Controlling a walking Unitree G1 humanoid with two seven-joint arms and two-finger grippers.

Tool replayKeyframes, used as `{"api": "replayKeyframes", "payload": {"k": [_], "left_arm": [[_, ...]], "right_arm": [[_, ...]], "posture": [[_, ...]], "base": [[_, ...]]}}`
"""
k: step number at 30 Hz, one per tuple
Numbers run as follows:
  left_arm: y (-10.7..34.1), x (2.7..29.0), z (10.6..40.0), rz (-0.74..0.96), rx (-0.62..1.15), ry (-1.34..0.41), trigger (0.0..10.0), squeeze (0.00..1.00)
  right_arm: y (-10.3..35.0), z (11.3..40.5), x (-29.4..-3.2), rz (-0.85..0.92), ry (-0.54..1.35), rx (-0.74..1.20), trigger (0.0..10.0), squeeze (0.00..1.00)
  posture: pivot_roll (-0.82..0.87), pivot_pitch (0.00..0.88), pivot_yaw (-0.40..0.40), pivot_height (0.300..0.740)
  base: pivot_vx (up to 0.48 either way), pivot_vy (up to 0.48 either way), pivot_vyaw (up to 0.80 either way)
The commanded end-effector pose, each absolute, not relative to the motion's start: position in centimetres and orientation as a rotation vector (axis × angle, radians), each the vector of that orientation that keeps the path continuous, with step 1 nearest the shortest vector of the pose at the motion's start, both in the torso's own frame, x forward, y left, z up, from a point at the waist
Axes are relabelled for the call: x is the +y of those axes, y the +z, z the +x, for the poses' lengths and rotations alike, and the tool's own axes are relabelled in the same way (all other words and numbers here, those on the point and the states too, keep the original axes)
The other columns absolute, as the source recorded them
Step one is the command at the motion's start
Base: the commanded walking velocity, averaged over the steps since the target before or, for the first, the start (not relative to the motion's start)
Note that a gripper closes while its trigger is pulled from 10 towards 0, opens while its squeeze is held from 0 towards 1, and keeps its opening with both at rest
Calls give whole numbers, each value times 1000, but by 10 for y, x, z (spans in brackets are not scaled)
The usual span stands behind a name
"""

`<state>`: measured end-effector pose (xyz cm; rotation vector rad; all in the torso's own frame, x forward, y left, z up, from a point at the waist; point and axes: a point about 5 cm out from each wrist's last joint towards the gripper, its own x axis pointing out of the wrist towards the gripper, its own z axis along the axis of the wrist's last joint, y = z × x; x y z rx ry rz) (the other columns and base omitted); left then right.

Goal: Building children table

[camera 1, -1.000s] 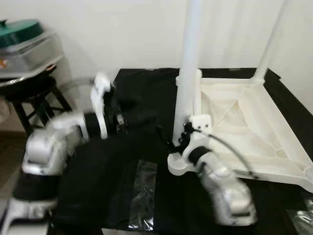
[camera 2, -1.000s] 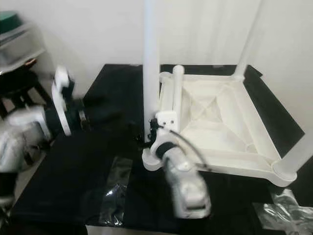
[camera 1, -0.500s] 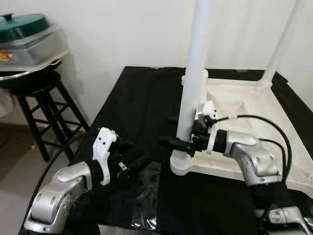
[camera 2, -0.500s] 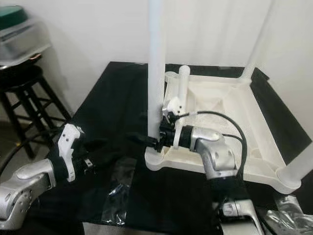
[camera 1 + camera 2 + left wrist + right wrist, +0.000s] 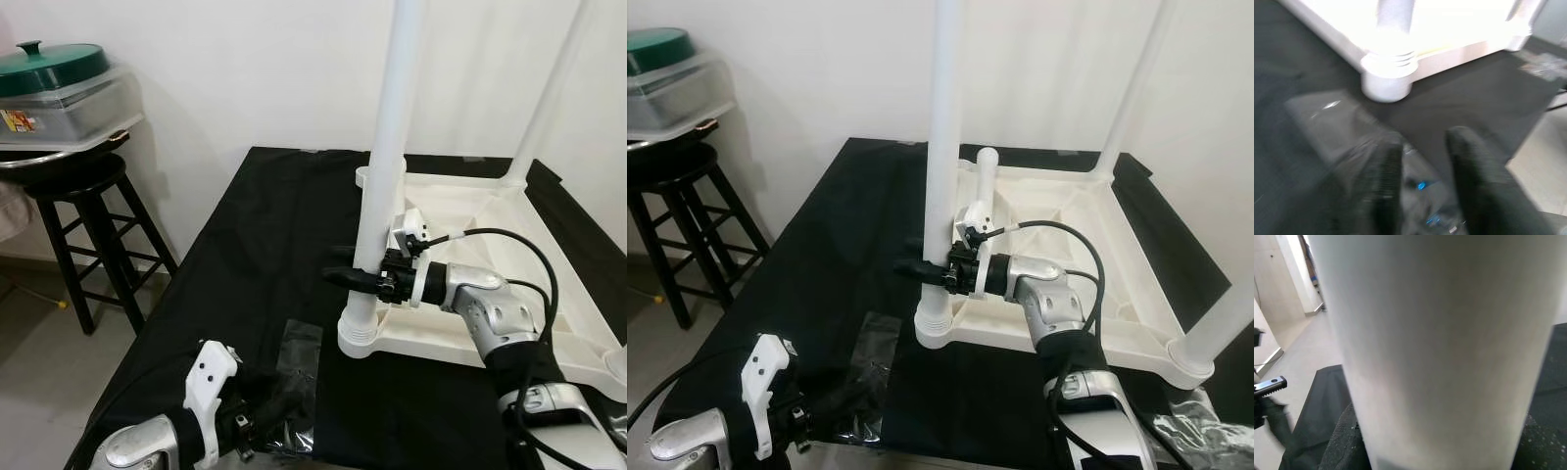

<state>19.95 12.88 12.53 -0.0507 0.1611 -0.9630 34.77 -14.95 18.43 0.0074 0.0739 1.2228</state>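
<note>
The white children's table (image 5: 490, 211) lies upside down on a black-draped table. Its near-left leg (image 5: 387, 147) stands upright in the corner socket (image 5: 361, 333). My right gripper (image 5: 343, 264) reaches in from the right and is shut on that leg just above the socket, one finger on each side. In the right wrist view the leg (image 5: 1444, 347) is very close, with a pad (image 5: 1342, 443) beside it. My left gripper (image 5: 1425, 181) hangs low at the front edge, open, over clear plastic wrap (image 5: 299, 348).
Two more legs stand up, one at the far corner (image 5: 549, 98) and one at the near right (image 5: 1225, 323). A short white tube (image 5: 986, 186) rests inside the frame. A black stool (image 5: 83, 196) holds a green-lidded container (image 5: 59, 83) at the left. Crumpled plastic (image 5: 1195, 431) lies at the front right.
The camera has shifted. My left arm has dropped from mid-table down to the front edge. My right gripper stays at the near-left leg, now reaching from the right and slightly higher.
</note>
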Motion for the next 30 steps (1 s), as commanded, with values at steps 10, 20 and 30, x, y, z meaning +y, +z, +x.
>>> {"api": "replayKeyframes", "payload": {"k": [10, 20, 30], "left_arm": [[130, 116, 192, -29, 52, -1087, 10000, 0], [123, 118, 204, -120, 101, -1214, 10000, 0], [117, 112, 206, -138, 129, -1260, 10000, 0]], "right_arm": [[131, 319, -149, -7, 448, 248, 0, 0], [121, 286, -132, 7, 178, 246, 0, 0], [159, 305, -122, 115, 370, 107, 10000, 1000]], "posture": [[-2, 7, -12, 740], [-47, 0, 26, 740], [-35, 0, 30, 740]], "base": [[0, 0, 0], [0, 0, 0], [0, 0, 0]]}}
